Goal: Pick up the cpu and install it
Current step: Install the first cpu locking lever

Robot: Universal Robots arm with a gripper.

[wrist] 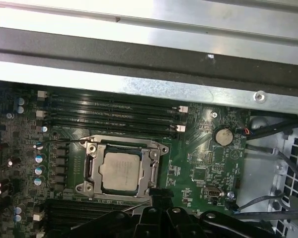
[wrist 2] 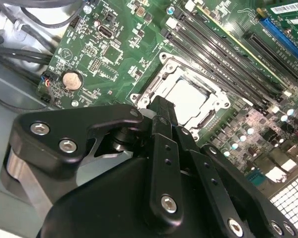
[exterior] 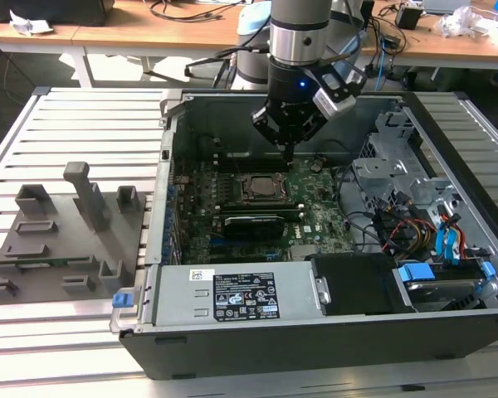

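Note:
The cpu (wrist: 120, 171), a silvery square chip, lies flat inside the metal socket frame (wrist: 92, 168) on the green motherboard (exterior: 315, 207); it also shows in the second wrist view (wrist 2: 188, 96) and in the exterior view (exterior: 260, 187). My gripper (exterior: 289, 152) hangs inside the open computer case, a little above the board and just beside the socket's edge. Its black fingers (wrist 2: 161, 111) are pressed together, shut with nothing between them. They are apart from the chip.
Black memory slots (wrist: 109, 114) run along one side of the socket and a long black card (exterior: 253, 224) along the other. A coin battery (wrist: 222, 135) and cables (exterior: 398, 228) lie nearby. The case wall (wrist: 149, 74), drive cage (exterior: 398, 157) and a grey fixture block (exterior: 66, 228) surround the work area.

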